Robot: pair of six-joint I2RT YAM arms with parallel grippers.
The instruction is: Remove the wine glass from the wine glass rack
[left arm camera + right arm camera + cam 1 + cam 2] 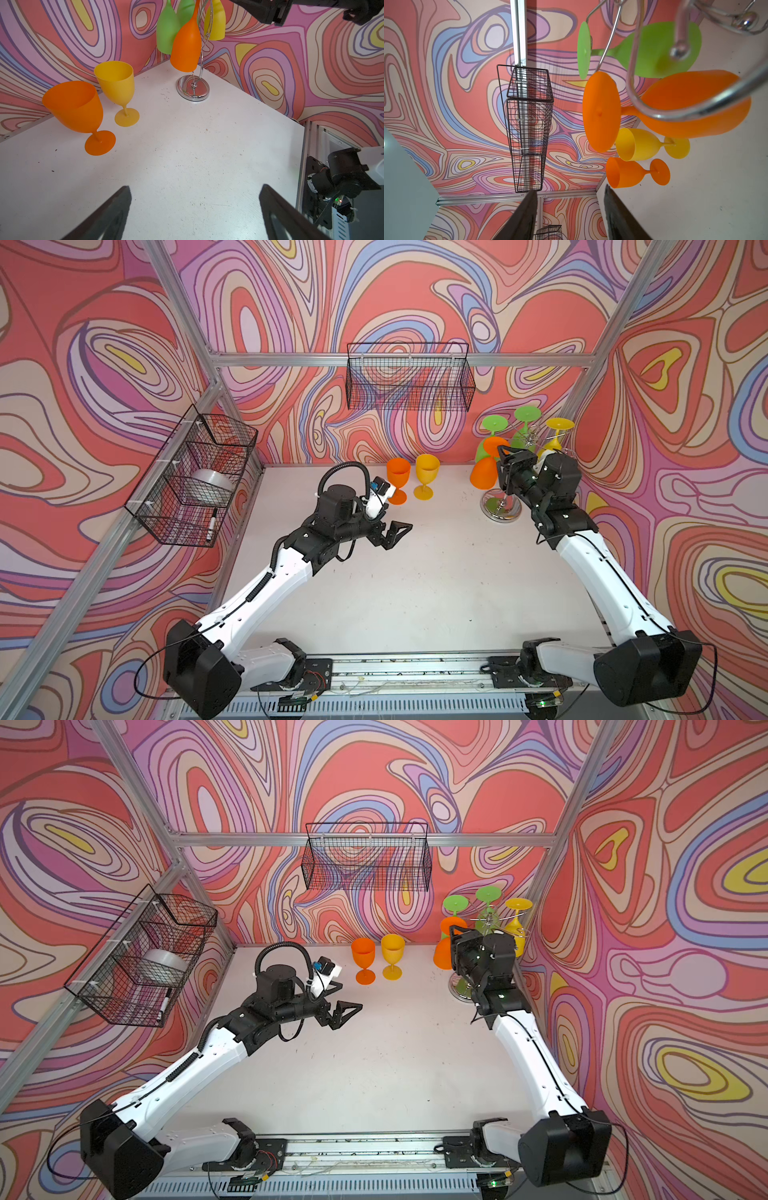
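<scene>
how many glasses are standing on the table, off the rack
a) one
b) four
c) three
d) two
d: only an orange glass and a yellow glass stand upright on the table; the others hang upside down on the rack.

Wallpaper (124,344) of coral, lilac, blue and yellow swirls covers every wall. Aluminium bars (291,359) cross it and carry two black wire baskets, a back basket (409,385) and a side basket (160,520). The white table (415,572) is speckled and evenly lit.
</scene>
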